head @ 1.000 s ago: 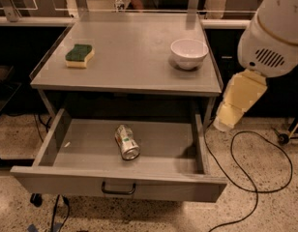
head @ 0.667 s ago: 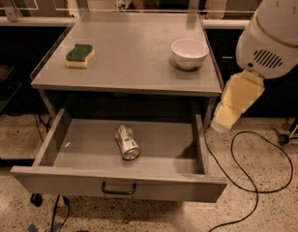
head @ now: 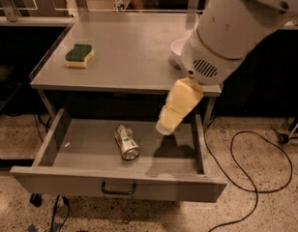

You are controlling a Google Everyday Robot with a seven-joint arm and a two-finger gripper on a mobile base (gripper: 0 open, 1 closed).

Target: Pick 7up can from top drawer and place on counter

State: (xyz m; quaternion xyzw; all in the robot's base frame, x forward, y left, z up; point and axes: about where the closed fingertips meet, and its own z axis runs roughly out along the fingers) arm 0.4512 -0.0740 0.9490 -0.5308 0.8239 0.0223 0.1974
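Observation:
The 7up can (head: 126, 142) lies on its side in the open top drawer (head: 81, 182), near the drawer's middle, a silver end facing the front. The grey counter (head: 129, 57) stands above the drawer. My gripper (head: 166, 127), cream-coloured, hangs from the big white arm over the right part of the drawer, above and to the right of the can and apart from it.
A green and yellow sponge (head: 79, 55) lies on the counter's left side. A white bowl (head: 179, 52) sits at the counter's right, partly hidden by my arm. A black cable (head: 245, 178) runs over the floor to the right of the drawer.
My arm has swung left, from beside the drawer's right side to over the drawer's right part. It now covers much of the bowl. The can has not moved.

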